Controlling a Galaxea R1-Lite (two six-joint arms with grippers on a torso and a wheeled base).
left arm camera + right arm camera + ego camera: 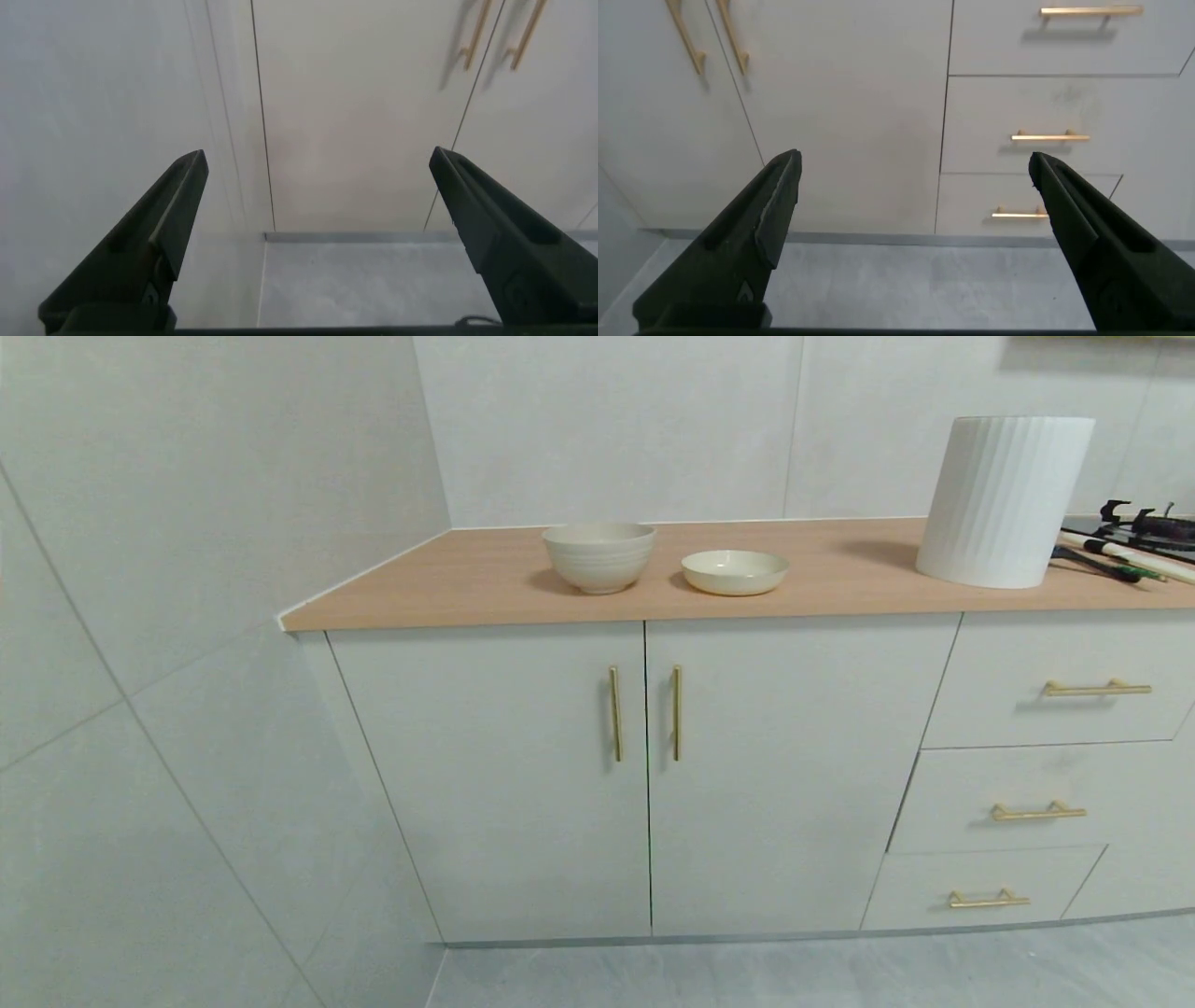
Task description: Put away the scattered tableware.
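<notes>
left gripper (318, 157), right gripper (913, 159): fingers released, empty | bowl (598, 556), dish (735, 571): upper centre, near worktop (448, 583) front edge | risk: careless reach may shove either off

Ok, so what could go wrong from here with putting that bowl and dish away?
The bowl and shallow dish sit close together near the front edge of the counter, so grasping one could nudge the other off. Both cabinet doors are shut, and their handles nearly meet; a gripper might catch both. The left gripper, open, hangs low beside the wall, so lifting that arm may clip it.
</notes>
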